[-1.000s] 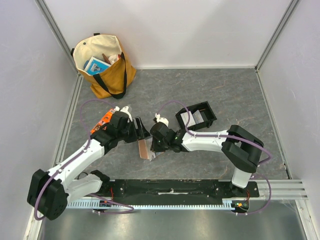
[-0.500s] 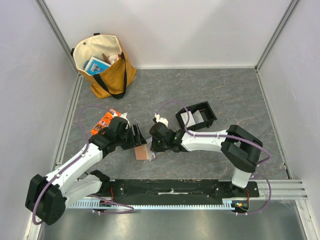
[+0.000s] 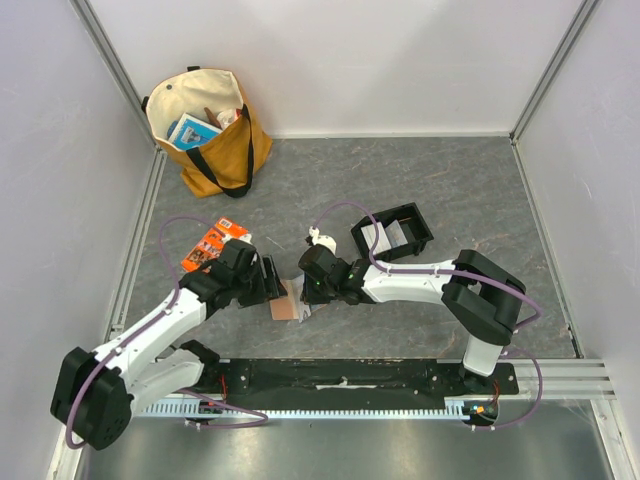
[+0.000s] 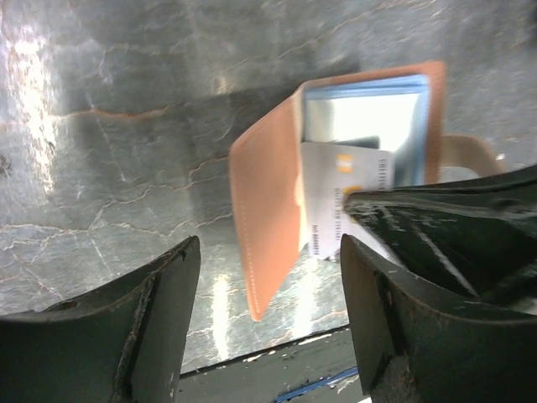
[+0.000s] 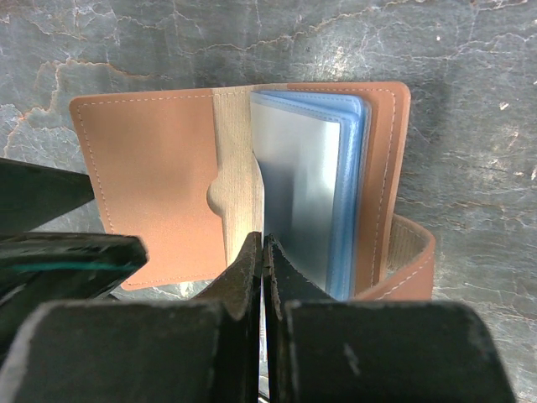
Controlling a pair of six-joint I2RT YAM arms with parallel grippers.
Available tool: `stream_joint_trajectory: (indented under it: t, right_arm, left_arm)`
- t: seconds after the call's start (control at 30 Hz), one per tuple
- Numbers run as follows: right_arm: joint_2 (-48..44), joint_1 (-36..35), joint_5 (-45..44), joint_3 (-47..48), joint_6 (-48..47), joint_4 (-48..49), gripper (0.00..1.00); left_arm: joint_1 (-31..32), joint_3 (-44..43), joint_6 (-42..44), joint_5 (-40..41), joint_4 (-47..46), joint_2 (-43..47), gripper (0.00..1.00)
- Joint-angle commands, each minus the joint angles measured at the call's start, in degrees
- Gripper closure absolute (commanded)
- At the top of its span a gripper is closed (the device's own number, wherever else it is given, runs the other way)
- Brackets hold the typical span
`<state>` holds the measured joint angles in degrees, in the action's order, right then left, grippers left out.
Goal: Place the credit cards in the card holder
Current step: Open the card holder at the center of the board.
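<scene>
The card holder [image 5: 151, 185] lies open on the grey table, tan cover to the left and light-blue slots to the right. My right gripper [image 5: 264, 248] is shut on a credit card, seen edge-on, at the slots' near edge. In the left wrist view the white credit card [image 4: 336, 197] pokes out of the card holder [image 4: 268, 218]. My left gripper [image 4: 268, 319] stands open just short of the tan cover and touches nothing. From above, the card holder [image 3: 283, 308] sits between the left gripper [image 3: 272, 283] and the right gripper [image 3: 305, 292].
A black two-compartment tray [image 3: 412, 218] behind the right arm holds white cards [image 3: 385, 236]. An orange printed packet [image 3: 210, 245] lies left of the left gripper. A yellow tote bag [image 3: 205, 130] stands at the back left. Walls close in on three sides.
My left gripper has drawn back toward the near side and a little left. The card holder's tan cover has dropped flatter. The right gripper has stayed shut in place.
</scene>
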<state>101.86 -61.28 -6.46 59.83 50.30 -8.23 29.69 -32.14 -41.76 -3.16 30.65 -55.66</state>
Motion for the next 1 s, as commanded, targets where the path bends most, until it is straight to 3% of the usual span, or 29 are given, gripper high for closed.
stream_joint_trajectory:
  t: [0.0,0.1,0.2,0.57,0.97]
  right_arm:
    - [0.18,-0.07,-2.16,0.46,-1.35,-2.58,1.00]
    - [-2.01,0.19,-2.33,0.55,-2.22,-1.97,1.00]
    - [-5.87,1.68,-3.29,-0.07,-2.75,-2.23,1.00]
    - [-15.99,9.33,-3.30,-6.39,-4.07,-3.90,1.00]
    - [-12.22,10.12,-0.66,-7.80,-4.42,-3.29,1.00]
  left_arm:
    - [-0.07,2.69,-0.69,-1.67,-4.54,-2.69,0.40]
    - [-0.16,3.49,-0.43,-2.64,-7.27,-4.28,0.75]
    - [-0.16,3.49,0.36,-3.61,-9.03,-4.99,0.97]
    - [-0.07,0.68,4.40,-4.84,-8.95,-5.77,0.98]
    - [0.02,0.85,5.72,-6.24,-10.26,-9.03,0.98]
